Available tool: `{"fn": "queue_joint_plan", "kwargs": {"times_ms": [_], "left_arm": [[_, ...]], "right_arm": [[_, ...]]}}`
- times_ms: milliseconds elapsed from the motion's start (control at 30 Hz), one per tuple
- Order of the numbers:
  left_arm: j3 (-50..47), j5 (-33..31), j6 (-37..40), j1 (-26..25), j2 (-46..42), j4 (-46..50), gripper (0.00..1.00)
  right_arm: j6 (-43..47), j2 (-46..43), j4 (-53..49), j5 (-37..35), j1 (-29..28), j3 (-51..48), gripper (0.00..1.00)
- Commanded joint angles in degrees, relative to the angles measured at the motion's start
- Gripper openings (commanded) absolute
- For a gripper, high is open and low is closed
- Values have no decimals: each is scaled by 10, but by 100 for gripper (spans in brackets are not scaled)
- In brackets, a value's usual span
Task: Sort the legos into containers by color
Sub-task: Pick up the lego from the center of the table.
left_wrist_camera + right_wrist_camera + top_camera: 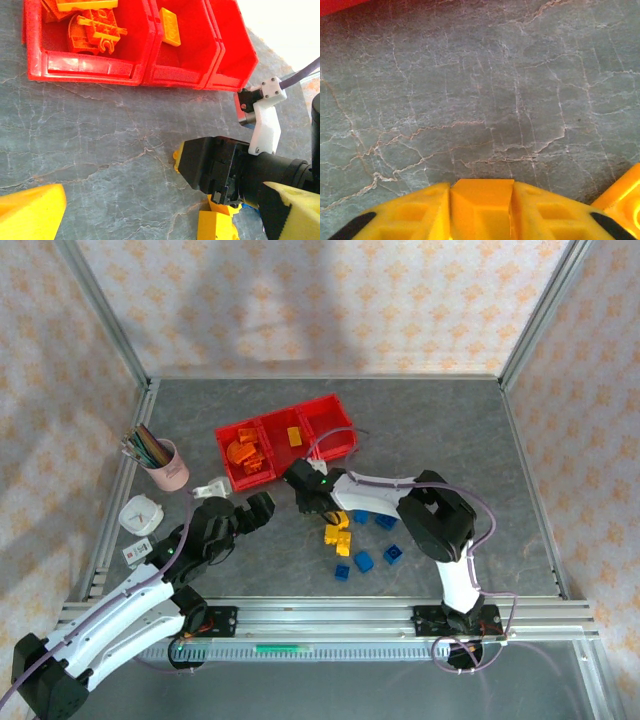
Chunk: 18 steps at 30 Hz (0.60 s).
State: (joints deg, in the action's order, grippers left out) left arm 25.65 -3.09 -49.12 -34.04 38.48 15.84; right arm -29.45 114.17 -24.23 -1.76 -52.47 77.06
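Legos (337,535) are lying loose on the worktop (450,430). The yellow ones are sitting just behind the right hand (305,492), and the blue ones (363,561) are lying farther back toward its base. Orange pieces (92,30) are already resting in the red containers (85,67) just ahead of it.

The right hand is clamping what looks like a yellow brick (481,205) squarely between its fingers (405,215), hovering close over bare worktop. The left hand (160,215) is waiting beside it with fingers spread wide, holding nothing.

By my reading, settling the grip on the brick is the step going on. Doing the carry to a bin well is coming down to three things:
- lifting enough to clear the front wall;
- heading for the middle bin (175,75), where a flat yellow piece (170,27) is lying, and not for the orange-filled one beside it;
- letting go only once the brick is hanging inside the rim.

A knock against the wall could be twisting the brick loose.
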Motion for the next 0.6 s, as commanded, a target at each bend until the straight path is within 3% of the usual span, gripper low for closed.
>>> {"fn": "queue_joint_plan", "kwargs": {"times_ms": [0, 567], "left_arm": [[-3, -16, -4, -3, -7, 14, 99], [32, -32, 4, -2, 4, 38, 99]], "right_arm": [[7, 11, -22, -21, -2, 16, 30], [36, -53, -11, 14, 36, 66, 25]]}}
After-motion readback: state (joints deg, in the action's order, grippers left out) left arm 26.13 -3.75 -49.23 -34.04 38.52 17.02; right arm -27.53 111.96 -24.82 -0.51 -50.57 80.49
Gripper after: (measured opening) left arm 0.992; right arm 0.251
